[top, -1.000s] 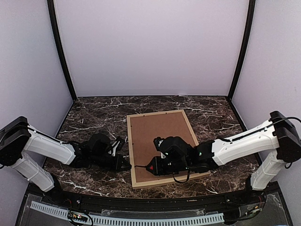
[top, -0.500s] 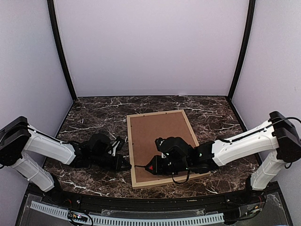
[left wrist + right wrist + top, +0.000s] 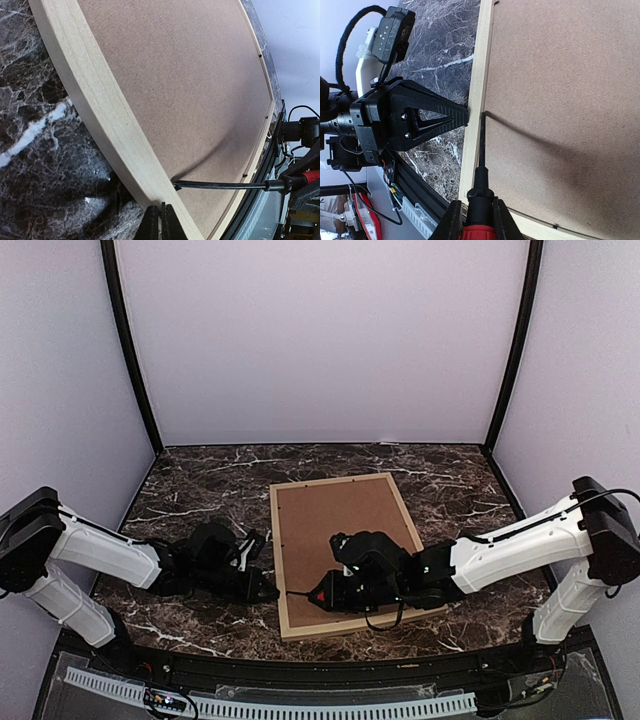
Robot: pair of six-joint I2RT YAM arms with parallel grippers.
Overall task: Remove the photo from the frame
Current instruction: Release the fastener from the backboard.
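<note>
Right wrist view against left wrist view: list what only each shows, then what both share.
Only the right wrist view shows the left gripper from outside, its shut fingertips at the frame's outer edge, and, close up, the right gripper clamped on the screwdriver's handle. Only the left wrist view shows the backing board across to the frame's far rail, with the wall beyond. Both show the screwdriver's tip at the seam between the near rail and the board, on the marble table.
</note>
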